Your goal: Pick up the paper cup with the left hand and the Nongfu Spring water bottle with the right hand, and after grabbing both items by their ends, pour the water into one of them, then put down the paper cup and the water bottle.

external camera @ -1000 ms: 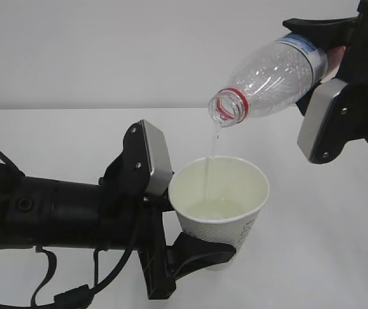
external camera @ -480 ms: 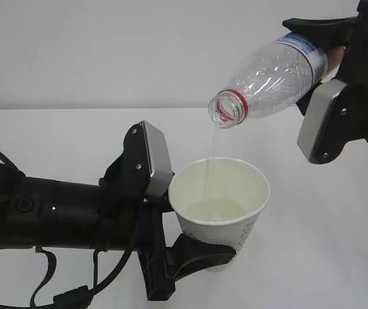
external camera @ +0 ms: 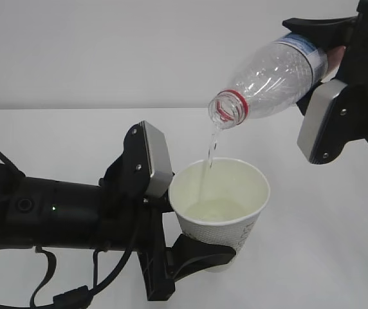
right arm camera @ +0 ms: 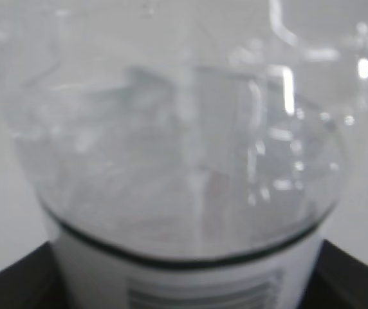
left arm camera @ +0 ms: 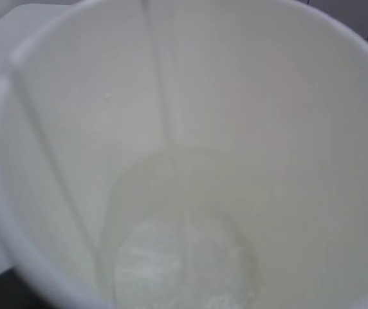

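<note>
We see the white bench [external camera: 312, 257] lying bare around both arms. Our right pincer [external camera: 338, 48] clamps the tilted Nongfu Spring water bottle [external camera: 271, 77] by its base; our left pincer [external camera: 193, 254] grips the paper cup [external camera: 226, 219] low, rim under the mouth, water [external camera: 208, 158] streaming in

tilted clear nongfu spring water bottle [external camera: 274, 77], thin water [external camera: 208, 158] stream into upright white paper cup [external camera: 221, 206]

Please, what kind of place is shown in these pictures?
Probably a lab or robot test bench, not a kitchen. A plain white table stands against a bare pale wall, and two black robot arms hold the only items: a white paper cup and a clear ribbed plastic bottle.
</note>
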Tool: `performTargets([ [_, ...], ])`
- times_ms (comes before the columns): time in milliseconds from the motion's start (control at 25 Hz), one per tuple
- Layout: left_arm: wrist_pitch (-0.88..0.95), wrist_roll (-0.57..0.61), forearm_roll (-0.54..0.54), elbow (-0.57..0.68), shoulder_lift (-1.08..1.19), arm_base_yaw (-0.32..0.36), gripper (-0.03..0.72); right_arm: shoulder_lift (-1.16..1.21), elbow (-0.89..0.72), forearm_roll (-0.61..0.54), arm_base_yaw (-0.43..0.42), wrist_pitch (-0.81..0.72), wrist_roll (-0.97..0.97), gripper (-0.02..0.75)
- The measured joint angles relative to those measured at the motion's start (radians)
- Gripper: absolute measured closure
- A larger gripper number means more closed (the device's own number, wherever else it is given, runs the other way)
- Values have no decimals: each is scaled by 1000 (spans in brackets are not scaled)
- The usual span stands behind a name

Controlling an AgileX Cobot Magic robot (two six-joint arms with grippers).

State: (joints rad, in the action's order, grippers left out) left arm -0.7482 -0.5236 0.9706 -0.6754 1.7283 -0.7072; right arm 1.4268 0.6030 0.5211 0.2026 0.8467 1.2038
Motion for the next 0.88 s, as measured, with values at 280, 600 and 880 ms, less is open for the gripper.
performTargets([
  [280, 0, 0, 0, 0, 0, 0, 146, 0, 0, 0, 0, 0, 1, 225],
  [600, 0, 0, 0, 0, 0, 0, 146, 0, 0, 0, 0, 0, 1, 225],
  [880, 0, 0, 0, 0, 0, 0, 146, 0, 0, 0, 0, 0, 2, 225],
])
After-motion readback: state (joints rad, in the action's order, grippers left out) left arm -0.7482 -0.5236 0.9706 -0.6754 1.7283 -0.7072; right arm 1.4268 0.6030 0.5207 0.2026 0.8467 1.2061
